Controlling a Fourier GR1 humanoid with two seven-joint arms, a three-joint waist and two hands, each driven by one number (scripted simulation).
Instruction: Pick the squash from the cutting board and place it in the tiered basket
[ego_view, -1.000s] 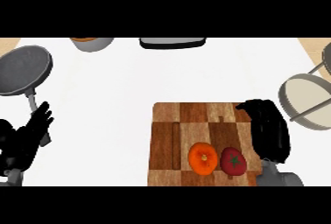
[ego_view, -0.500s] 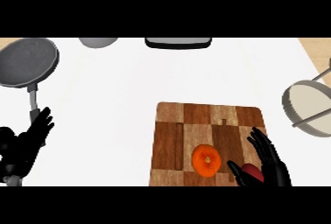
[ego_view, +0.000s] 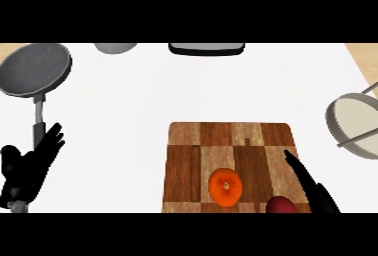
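Observation:
An orange round squash (ego_view: 226, 186) lies on the wooden cutting board (ego_view: 221, 140), near its front edge. Right of it, a dark red fruit (ego_view: 281, 205) sits at the board's front right corner. My right hand (ego_view: 312, 187) comes in from the lower right with straight fingers, just right of the red fruit and apart from the squash. My left hand (ego_view: 28, 167) rests open at the left edge, fingers up. The tiered basket (ego_view: 356, 125) stands at the right edge, with a round tray and a grey rod.
A grey frying pan (ego_view: 33, 69) lies at the upper left, its handle running down toward my left hand. A grey bowl (ego_view: 114, 47) and a dark-rimmed appliance (ego_view: 207, 48) sit along the far edge.
The cutting board has slid a little to the left and nearer. My right hand has drawn back toward the lower right and straightened; the red fruit now shows beside it.

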